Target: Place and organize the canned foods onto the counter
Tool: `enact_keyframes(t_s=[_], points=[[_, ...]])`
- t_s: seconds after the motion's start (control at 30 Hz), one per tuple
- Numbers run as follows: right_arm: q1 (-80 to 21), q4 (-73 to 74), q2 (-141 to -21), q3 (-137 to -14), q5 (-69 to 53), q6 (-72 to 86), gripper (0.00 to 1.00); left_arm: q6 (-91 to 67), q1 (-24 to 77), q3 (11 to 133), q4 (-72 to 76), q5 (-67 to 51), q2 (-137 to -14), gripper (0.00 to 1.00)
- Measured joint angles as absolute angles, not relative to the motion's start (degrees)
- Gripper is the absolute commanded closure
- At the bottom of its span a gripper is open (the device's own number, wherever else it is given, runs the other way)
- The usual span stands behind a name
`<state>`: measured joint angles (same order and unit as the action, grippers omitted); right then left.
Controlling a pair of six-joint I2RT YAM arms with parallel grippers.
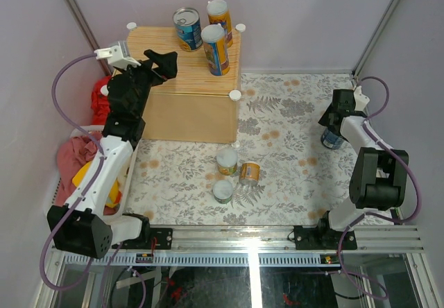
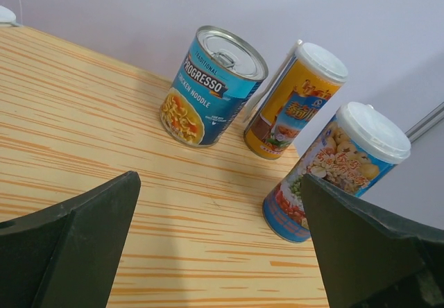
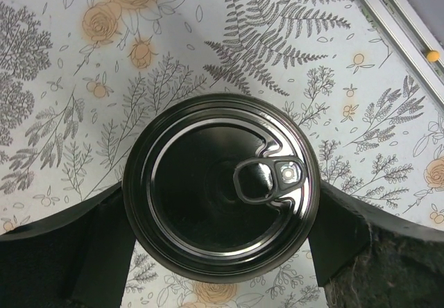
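Only the right wrist view shows the pull-tab (image 3: 267, 180) on the can (image 3: 220, 186)

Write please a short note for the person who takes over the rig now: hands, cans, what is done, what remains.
Left hand: open, empty, over the counter.
Right hand: around the right can on the mat; grip unclear.
Done: blue can and two tall cans stand on the counter.
To do: the right can and three small cans mid-mat.
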<state>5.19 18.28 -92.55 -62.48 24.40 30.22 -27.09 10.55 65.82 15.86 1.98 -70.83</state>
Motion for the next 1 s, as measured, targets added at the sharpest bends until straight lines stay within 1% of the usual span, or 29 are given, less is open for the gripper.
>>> enact_keyframes(t_s=[0.2, 0.77, 1.0], points=[[3.81, 18.94, -90.56, -61.25, 21.87, 28.27, 1.00, -27.18, 10.57, 64.66, 15.81, 2.24, -68.23, 0.00], [-5.58, 22.31, -82.91, -61.12, 20.38, 25.06, 1.00, -27.49, 10.57, 62.35, 13.37, 3.55, -64.51, 0.00], [-10.07, 26.00, -79.75, -63.72, 20.34, 24.36, 1.00, -28.25, 10.57, 61.58, 12.64, 4.80, -63.81, 0.00]])
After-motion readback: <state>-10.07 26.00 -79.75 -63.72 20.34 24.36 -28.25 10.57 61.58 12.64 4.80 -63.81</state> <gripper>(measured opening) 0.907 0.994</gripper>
